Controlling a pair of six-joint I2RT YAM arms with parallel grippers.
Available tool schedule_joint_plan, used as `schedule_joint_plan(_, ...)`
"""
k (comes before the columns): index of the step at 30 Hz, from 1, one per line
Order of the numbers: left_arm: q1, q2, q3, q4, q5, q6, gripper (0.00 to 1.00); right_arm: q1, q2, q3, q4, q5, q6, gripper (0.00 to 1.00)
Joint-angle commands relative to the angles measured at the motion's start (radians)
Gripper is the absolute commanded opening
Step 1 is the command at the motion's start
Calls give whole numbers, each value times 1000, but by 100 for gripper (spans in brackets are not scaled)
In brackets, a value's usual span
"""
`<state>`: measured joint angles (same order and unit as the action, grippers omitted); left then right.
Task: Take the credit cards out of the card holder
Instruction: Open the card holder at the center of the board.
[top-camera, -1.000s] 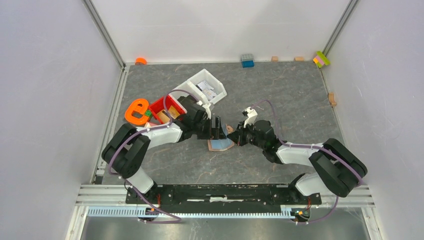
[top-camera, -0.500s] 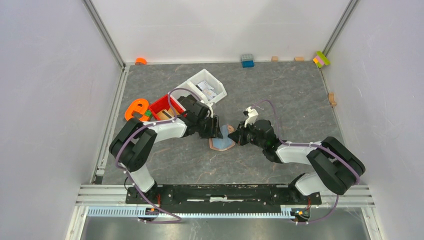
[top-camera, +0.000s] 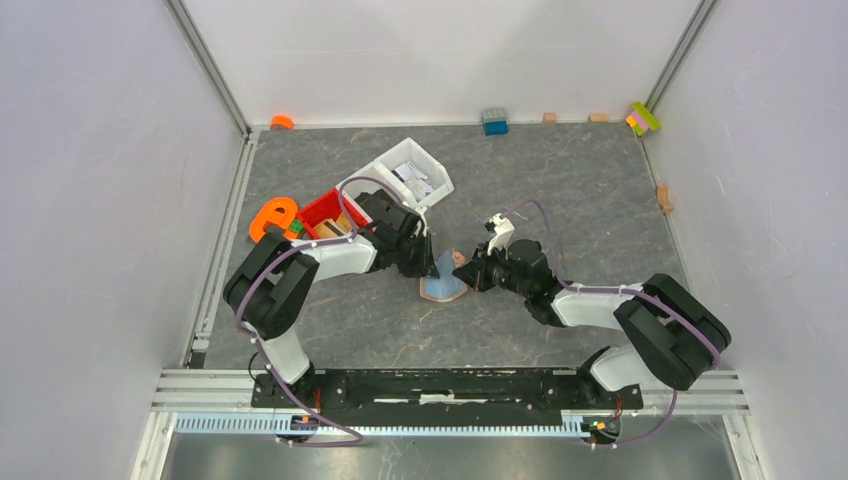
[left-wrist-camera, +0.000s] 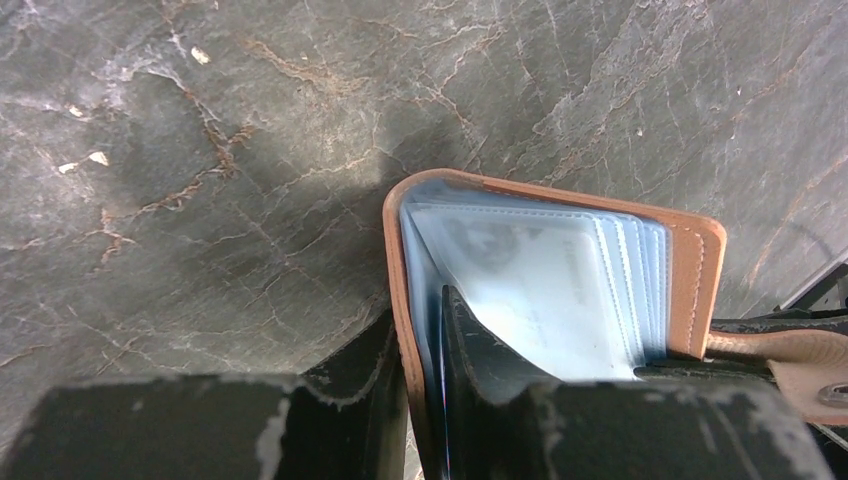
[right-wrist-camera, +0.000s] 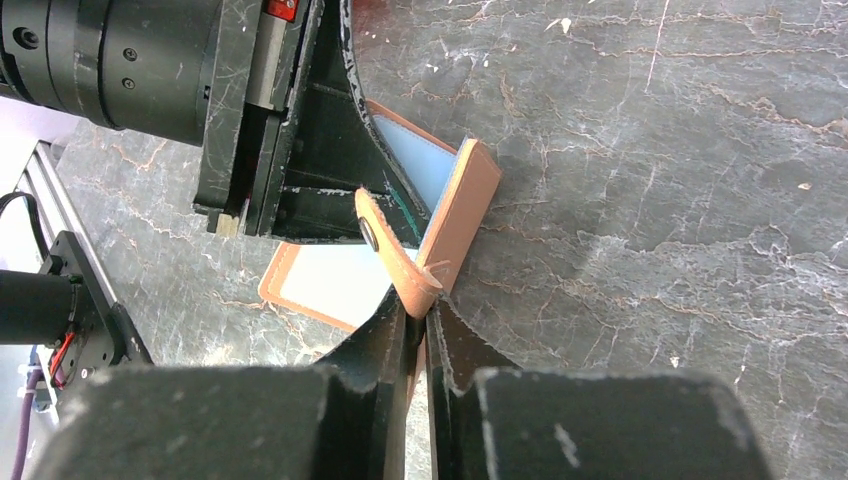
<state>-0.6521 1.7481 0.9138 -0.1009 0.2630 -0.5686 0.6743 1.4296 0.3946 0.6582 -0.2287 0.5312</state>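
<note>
The tan-brown card holder (top-camera: 445, 289) lies open on the table between my two grippers. In the left wrist view its brown cover (left-wrist-camera: 700, 280) frames a stack of clear pale-blue sleeves, and a pale blue-grey credit card (left-wrist-camera: 530, 290) shows inside them. My left gripper (left-wrist-camera: 425, 385) is shut on the cover's near edge, one finger outside the leather and one on the sleeves. My right gripper (right-wrist-camera: 420, 318) is shut on the closing tab (right-wrist-camera: 395, 255), holding one flap (right-wrist-camera: 462, 215) upright. The other flap (right-wrist-camera: 315, 288) lies flat.
A red bin (top-camera: 322, 208) and a white bin (top-camera: 405, 178) with packets stand just behind the left arm, beside an orange piece (top-camera: 272, 218). A blue block (top-camera: 494, 120), small wooden blocks (top-camera: 549, 117) and a coloured block (top-camera: 643, 118) line the far wall.
My left gripper has gone from wide open to closed on the card holder's edge, shifting a little towards it. The right gripper has kept its hold on the tab.
</note>
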Motion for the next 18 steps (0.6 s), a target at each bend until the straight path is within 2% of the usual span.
schedule_joint_plan(1,-8,27,23,-17,-1,16,23,10,13,19,12,-43,-4,11)
schedule_joint_plan(15,-7,41,31,-19,21,14,23,10,62,65,-48,-63,-26,11)
schedule_joint_plan(17,-8,41,30,-14,27,13,23,10,77,73,-49,-75,-22,13)
schedule_joint_plan(18,-8,41,31,-13,29,13,23,10,84,76,-51,-80,-20,17)
